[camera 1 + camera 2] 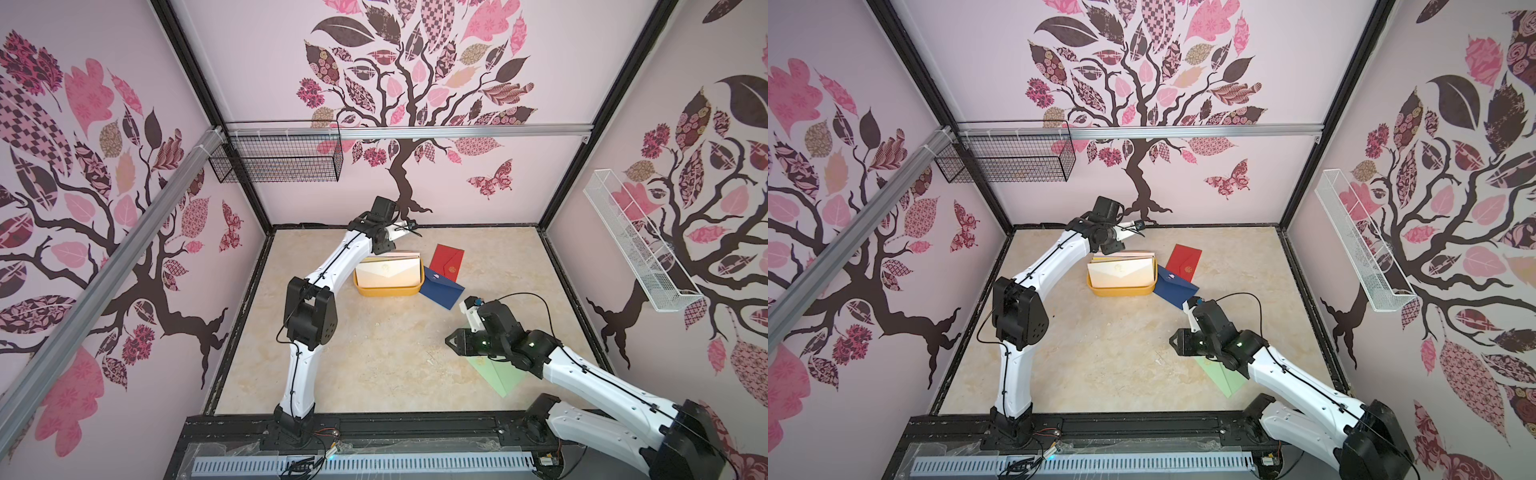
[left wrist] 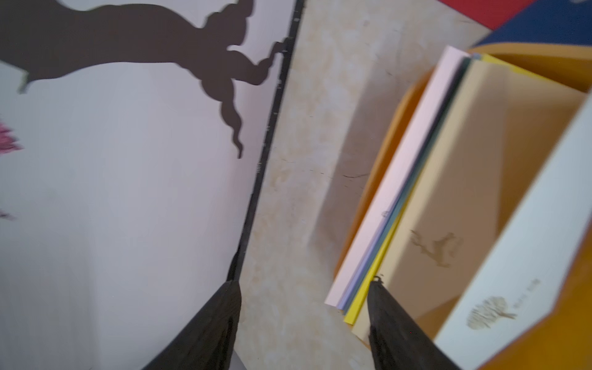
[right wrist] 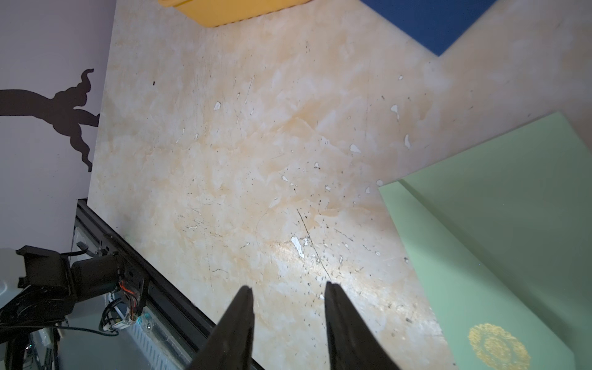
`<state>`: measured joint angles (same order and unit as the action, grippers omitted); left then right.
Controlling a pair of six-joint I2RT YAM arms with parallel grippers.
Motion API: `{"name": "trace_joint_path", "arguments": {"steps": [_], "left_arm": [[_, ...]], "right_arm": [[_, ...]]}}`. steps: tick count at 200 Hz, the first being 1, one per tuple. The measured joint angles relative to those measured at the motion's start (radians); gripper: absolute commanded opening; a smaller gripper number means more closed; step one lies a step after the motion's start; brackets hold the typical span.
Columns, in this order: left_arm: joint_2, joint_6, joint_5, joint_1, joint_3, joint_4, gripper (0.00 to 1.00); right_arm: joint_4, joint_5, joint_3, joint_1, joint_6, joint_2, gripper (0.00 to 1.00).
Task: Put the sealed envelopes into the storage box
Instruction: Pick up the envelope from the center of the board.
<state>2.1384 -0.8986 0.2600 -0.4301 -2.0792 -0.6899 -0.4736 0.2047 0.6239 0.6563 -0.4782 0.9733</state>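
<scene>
The left arm [image 1: 340, 262] rises from the base rail [image 1: 415, 430], folds at a high elbow and stretches to the back wall [image 1: 299, 203], wrist turned down. The left gripper [image 2: 305, 281] is released: jaws spread, only bare tabletop [image 2: 298, 160] between them, and one finger [image 2: 387, 320] ends at a corner of the sealed envelopes [image 2: 448, 208]; touching or not, I cannot tell. The right arm [image 1: 602, 382] lies low, forearm bent inward; the right gripper [image 3: 289, 286] is also released, jaws apart over bare tabletop, holding nothing

The storage box [image 1: 388, 291] sits right beside the left gripper, well apart from the right one. In it the sealed envelopes stand on edge: a pink envelope [image 2: 400, 179] nearest the left gripper, then a yellow envelope [image 2: 360, 298], a cream envelope [image 2: 474, 179], and a white envelope [image 2: 528, 243] farthest from it. Outside the box, a navy envelope [image 1: 442, 291] touches its end, between the two grippers; a red envelope [image 1: 446, 259] lies just beyond that; a light green envelope [image 3: 496, 240] lies flat just beside the right gripper, partly under that arm
</scene>
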Motion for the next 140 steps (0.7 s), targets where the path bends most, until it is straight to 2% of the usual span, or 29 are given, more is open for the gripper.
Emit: {"name": "trace_joint_path", "arguments": {"steps": [19, 28, 36, 62, 83, 100, 121, 140], "left_arm": [[-0.048, 0.142, 0.089, 0.002, -0.01, 0.068, 0.83], [-0.088, 0.226, 0.129, 0.005, 0.0, 0.087, 0.93], [-0.138, 0.302, 0.156, 0.007, 0.025, 0.103, 0.97], [-0.394, 0.572, 0.15, 0.043, 0.206, 0.129, 0.95], [-0.637, 0.791, 0.044, 0.121, 0.399, 0.14, 0.85], [-0.816, 0.937, -0.054, 0.164, 0.562, 0.145, 0.79], [-0.977, 1.069, -0.223, 0.157, 0.759, 0.142, 0.74], [-1.065, 1.183, -0.394, 0.138, 0.942, 0.131, 0.69]], "right_arm": [[-0.028, -0.045, 0.034, -0.014, 0.026, 0.001, 0.41], [-0.039, -0.064, 0.048, -0.027, 0.036, 0.004, 0.41], [-0.051, -0.08, 0.06, -0.047, 0.045, 0.012, 0.42], [-0.096, -0.119, 0.086, -0.15, 0.053, 0.046, 0.44], [-0.129, -0.158, 0.088, -0.222, 0.047, 0.062, 0.52], [-0.148, -0.183, 0.087, -0.251, 0.034, 0.074, 0.53], [-0.164, -0.195, 0.087, -0.262, 0.026, 0.095, 0.54], [-0.168, -0.193, 0.067, -0.278, 0.022, 0.101, 0.54]]}}
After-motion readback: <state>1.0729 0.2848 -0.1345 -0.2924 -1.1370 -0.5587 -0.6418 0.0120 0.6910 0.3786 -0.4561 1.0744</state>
